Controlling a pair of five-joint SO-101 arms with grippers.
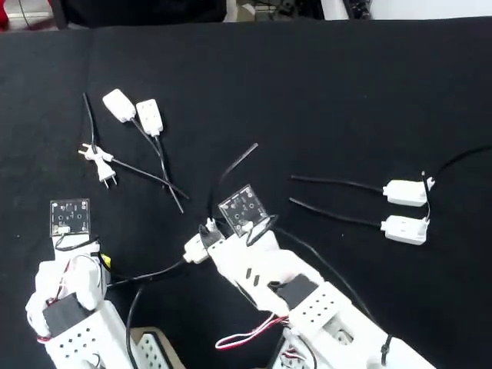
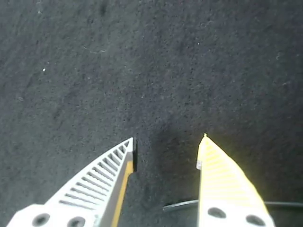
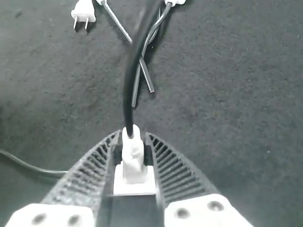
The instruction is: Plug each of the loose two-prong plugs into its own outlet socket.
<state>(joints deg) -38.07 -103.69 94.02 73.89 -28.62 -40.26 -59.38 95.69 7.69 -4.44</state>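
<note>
a white two-prong plug (image 3: pixel 132 163) is clamped in the right jaws, low over the table (image 1: pixel 323 92), its black cord (image 3: pixel 129 85) running out ahead. the left jaws are held apart, empty. carrying is judged in hand; next, its prongs must be aligned with an outlet socket (image 1: pixel 148 115).

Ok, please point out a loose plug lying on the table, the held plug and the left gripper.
loose plug (image 3: pixel 83 11): right wrist view, its white body.
held plug (image 3: pixel 132 163): right wrist view, its white body.
left gripper (image 2: pixel 168 141): left wrist view, midway between fingertips.
</note>
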